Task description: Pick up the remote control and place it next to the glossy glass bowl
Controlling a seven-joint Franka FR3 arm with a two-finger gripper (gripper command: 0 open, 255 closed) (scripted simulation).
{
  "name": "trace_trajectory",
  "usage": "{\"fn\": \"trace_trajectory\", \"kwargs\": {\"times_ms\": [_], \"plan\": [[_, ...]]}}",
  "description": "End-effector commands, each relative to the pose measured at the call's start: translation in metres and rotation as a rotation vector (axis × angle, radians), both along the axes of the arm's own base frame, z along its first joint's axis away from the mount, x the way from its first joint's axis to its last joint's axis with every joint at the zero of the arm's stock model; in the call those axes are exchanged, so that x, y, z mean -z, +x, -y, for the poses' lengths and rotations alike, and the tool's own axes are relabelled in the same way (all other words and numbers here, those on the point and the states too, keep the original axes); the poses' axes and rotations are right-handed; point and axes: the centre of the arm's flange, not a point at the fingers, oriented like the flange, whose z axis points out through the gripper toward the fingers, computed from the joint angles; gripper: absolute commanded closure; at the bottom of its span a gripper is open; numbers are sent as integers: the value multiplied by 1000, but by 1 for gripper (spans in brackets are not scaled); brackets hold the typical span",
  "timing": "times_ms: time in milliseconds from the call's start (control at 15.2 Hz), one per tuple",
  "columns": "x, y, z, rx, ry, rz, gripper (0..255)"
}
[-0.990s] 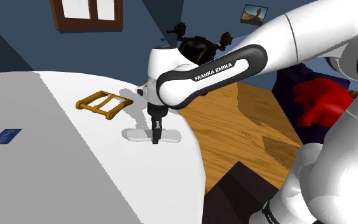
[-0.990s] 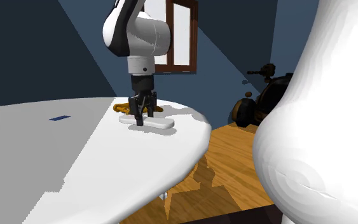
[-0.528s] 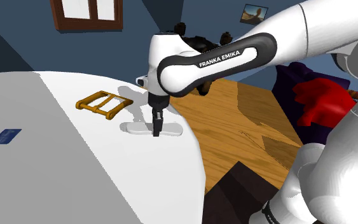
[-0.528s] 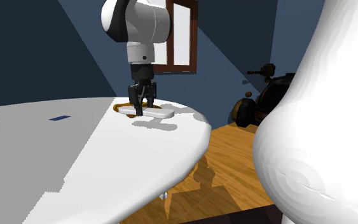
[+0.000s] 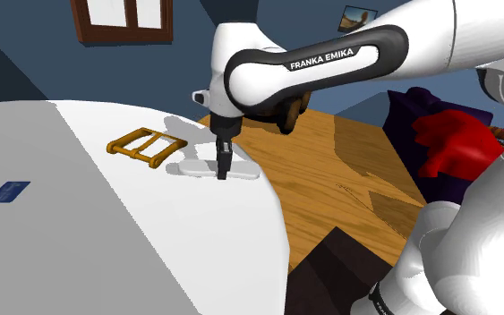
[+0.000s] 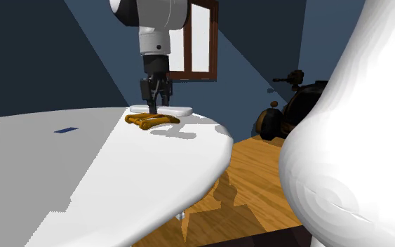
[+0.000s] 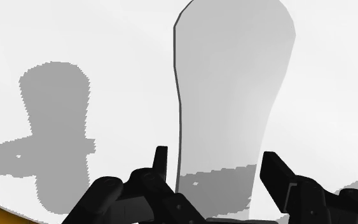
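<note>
End effector (image 5: 223, 172) clamped on white remote (image 5: 187, 167), held above white table (image 5: 151, 242); arm (image 5: 321, 60) lettering reads FRANKA EMIKA.

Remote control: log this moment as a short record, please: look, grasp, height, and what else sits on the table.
object: remote control, flat, long, pale grey
grasp: clasped across its width between the black fingers of the gripper
height: off the white table; in the wrist view its shadow lies apart from it
other items: golden-brown frame lying on the table near the gripper; small blue card farther toward the shoulder view's left
task stage: picked up, not yet placed
</note>
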Motion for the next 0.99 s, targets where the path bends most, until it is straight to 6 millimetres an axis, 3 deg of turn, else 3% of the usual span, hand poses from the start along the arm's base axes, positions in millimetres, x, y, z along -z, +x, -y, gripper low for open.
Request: {"fn": "trace_trajectory", "kwargs": {"times_ms": [0,660,924], "plan": [[-11,0,-1,0,0,0,255],[-60,0,-1,0,0,0,255],[-60,-5,-54,0,0,0,255]]}}
